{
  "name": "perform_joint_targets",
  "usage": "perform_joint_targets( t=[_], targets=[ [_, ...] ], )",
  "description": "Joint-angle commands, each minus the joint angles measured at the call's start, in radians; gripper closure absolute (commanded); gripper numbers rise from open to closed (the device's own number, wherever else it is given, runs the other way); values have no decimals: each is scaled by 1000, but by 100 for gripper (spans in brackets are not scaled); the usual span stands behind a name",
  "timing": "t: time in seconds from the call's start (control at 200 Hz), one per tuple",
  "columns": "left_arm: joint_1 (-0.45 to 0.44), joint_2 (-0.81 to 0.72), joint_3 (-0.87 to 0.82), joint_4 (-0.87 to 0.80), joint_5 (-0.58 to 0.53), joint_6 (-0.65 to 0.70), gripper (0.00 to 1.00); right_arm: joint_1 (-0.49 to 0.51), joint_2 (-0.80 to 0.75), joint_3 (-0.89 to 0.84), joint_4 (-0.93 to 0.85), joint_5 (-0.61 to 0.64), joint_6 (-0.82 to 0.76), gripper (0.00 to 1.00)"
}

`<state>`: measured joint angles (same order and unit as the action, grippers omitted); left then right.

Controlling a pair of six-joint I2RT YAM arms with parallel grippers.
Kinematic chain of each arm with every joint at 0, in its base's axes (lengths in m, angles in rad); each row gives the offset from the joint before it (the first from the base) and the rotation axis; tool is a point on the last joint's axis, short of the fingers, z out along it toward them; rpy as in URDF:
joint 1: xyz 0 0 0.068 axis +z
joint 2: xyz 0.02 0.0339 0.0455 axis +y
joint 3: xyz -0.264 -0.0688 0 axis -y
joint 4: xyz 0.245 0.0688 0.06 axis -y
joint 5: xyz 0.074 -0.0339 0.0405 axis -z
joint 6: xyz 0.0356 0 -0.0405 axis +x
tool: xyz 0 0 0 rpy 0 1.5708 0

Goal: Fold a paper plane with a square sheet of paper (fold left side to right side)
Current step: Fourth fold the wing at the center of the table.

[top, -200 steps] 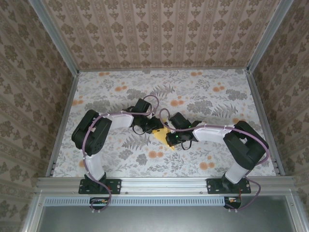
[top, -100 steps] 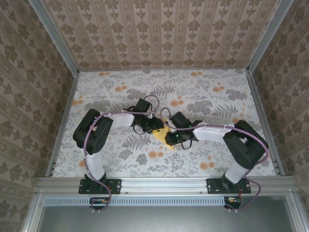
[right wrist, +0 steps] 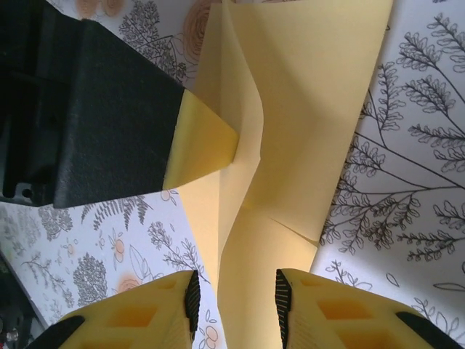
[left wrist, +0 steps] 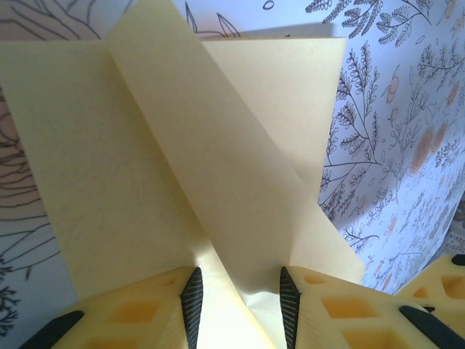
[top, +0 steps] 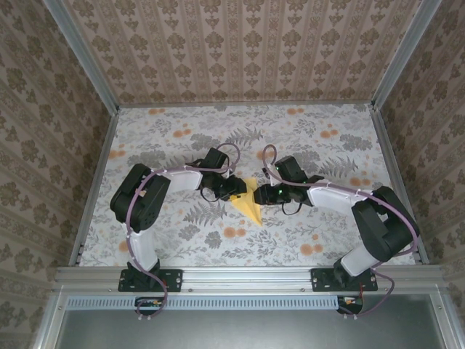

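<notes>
- The right gripper point(top: 263, 195) has lifted slightly over the half-folded paper plane point(top: 249, 206) and now sits just right of the left gripper point(top: 236, 190), jaws parted and empty.
- The left gripper is part open, its tips pinning the plane beside it, likely to keep the creases from shifting.

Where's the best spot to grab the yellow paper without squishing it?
Probably the raised middle fold of the yellow paper. It stands up a little, while the rest lies flat on the cloth, with little there to pinch. Come in along the fold from the side of the right gripper, whose open fingers stand on either side of that end.
</notes>
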<state>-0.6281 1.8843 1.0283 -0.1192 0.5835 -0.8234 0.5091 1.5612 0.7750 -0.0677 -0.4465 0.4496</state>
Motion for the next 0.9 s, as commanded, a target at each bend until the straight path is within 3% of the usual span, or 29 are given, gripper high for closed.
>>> perform_joint_targets(
  t=[0.0, 0.22, 0.52, 0.895],
  targets=[
    [-7, 28, 13, -36, -15, -5, 63, 2, 51, 15, 46, -91, 36, 64],
    [-7, 27, 16, -36, -13, -3, 63, 2, 115, 28, 103, -125, 76, 67],
    [-7, 29, 18, -39, -13, 0, 63, 2, 126, 36, 59, -99, 50, 93],
    [-7, 30, 21, -43, -10, 3, 63, 2, 143, 63, -36, -6, -6, 93]
  ],
)
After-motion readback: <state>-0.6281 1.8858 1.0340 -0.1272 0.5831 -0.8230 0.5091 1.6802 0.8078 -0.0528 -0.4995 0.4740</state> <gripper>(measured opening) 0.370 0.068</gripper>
